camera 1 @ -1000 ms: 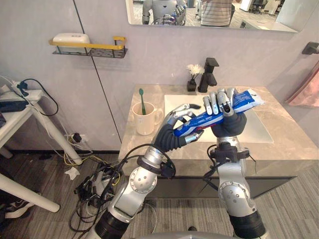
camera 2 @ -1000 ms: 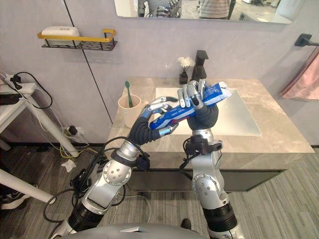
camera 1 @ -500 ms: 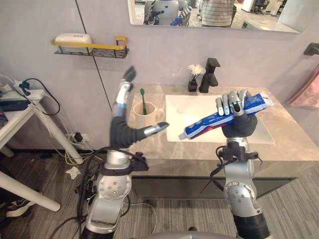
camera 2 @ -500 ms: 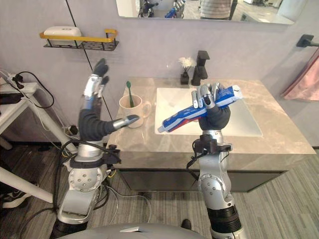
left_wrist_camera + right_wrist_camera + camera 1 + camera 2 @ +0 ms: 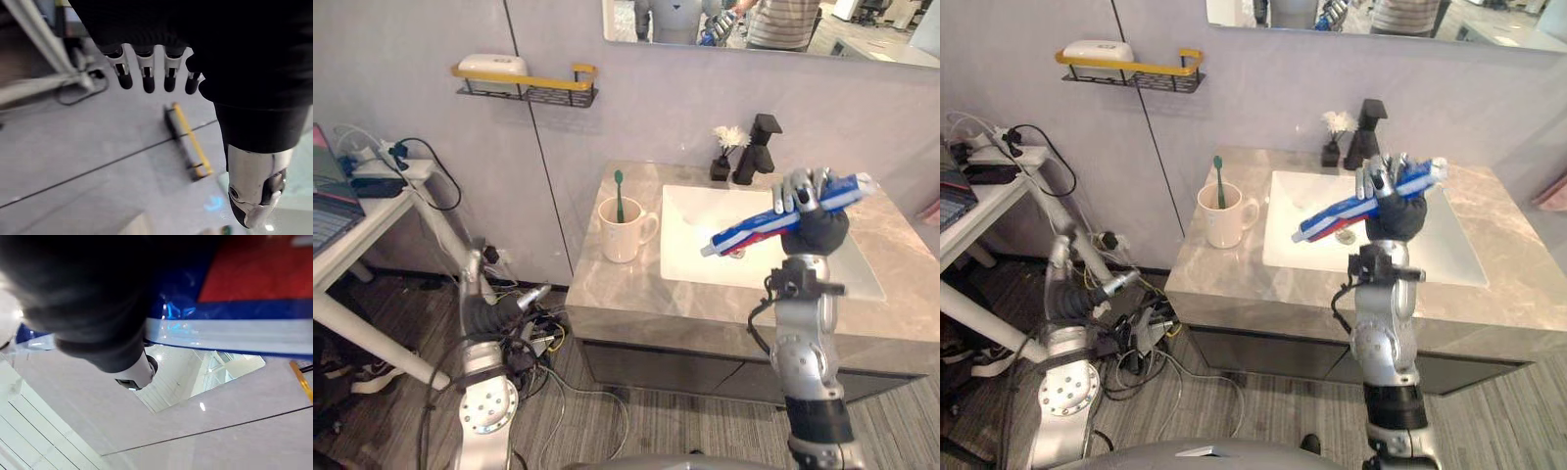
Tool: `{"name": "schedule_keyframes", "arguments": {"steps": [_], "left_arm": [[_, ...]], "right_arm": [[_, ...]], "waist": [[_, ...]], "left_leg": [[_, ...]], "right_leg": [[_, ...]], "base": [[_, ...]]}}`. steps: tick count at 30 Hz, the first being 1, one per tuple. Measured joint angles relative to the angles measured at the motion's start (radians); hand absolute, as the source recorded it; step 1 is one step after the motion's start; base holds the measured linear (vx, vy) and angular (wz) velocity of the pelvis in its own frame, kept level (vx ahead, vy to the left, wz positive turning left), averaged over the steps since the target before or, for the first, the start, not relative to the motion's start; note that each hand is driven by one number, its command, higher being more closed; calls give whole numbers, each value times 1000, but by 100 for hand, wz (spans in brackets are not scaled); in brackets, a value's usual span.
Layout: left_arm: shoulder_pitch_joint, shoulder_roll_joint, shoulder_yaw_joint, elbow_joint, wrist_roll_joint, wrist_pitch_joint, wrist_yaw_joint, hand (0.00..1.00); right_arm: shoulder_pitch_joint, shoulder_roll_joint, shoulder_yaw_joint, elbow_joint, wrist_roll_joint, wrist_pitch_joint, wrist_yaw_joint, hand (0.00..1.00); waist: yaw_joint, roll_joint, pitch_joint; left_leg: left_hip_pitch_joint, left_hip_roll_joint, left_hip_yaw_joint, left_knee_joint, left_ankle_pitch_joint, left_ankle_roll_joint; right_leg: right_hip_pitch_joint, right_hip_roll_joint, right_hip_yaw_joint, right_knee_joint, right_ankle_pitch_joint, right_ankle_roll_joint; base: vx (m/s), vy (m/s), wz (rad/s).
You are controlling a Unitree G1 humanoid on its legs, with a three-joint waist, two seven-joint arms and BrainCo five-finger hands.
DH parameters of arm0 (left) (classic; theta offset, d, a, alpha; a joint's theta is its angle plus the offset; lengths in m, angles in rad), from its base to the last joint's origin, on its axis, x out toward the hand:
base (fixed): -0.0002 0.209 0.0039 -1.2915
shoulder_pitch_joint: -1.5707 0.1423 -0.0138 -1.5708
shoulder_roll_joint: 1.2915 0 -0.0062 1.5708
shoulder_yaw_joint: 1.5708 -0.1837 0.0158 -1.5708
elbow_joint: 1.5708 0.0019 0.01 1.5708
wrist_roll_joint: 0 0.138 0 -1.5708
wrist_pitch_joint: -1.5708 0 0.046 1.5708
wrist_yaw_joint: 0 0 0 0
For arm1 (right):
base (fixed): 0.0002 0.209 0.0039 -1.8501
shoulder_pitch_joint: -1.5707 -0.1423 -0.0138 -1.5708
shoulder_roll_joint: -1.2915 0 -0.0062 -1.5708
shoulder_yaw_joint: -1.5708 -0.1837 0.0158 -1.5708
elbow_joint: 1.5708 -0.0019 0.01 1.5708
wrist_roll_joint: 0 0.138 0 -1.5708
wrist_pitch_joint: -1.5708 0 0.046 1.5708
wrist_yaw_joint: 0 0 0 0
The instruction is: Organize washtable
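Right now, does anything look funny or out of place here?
The toothpaste is up in the air, tilted over the sink, gripped by the right robot hand instead of put away. The toothbrush stands neatly in the mug. Nothing looks spilled or broken.

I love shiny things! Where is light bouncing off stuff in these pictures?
Right wrist view: bright glints on the glossy toothpaste tube in the right hand. Left eye view: the mirror reflects the lit room, and the white sink looks brightest; the left hand hangs open, down low.
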Motion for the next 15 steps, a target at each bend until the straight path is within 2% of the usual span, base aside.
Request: {"name": "schedule_keyframes", "arguments": {"steps": [3, 6, 11, 13, 15], "left_arm": [[1, -1, -29, 153, 0, 19, -33, 0], [5, -4, -64, 274, 0, 38, -69, 0], [1, -26, -65, 394, -36, 52, -116, 0], [5, -36, -70, 439, -89, 71, -130, 0], [1, -31, -94, 472, -90, 82, -136, 0]], "right_arm": [[-118, -43, 48, 76, -14, 4, -9, 100], [-208, -54, 105, 137, -30, 23, -17, 100], [-290, -85, 163, 217, -33, 66, -17, 100], [-330, -98, 194, 249, -35, 84, -17, 100], [-367, -112, 219, 258, -40, 90, -17, 100]], "waist": [[22, 0, 5], [26, -1, 15], [51, -8, 32], [53, -8, 33], [55, -10, 36]], "left_leg": [[-10, 1, -3, -3, 3, -1], [-21, 0, -14, -2, 3, -1], [-26, 0, -19, 0, 3, -1], [-30, 0, -22, 6, 4, -1], [-35, 0, -24, 8, 4, -1]], "right_leg": [[-9, 0, -5, 0, -1, -1], [-12, -1, -15, 0, -1, -1], [-15, -2, -19, 0, -1, -1], [-17, -2, -20, 0, 0, -1], [-22, -2, -20, 0, 0, -1]], "base": [[8, -10, 6], [27, 0, 12], [20, 4, 4], [35, 5, 3], [0, 0, 0]]}}
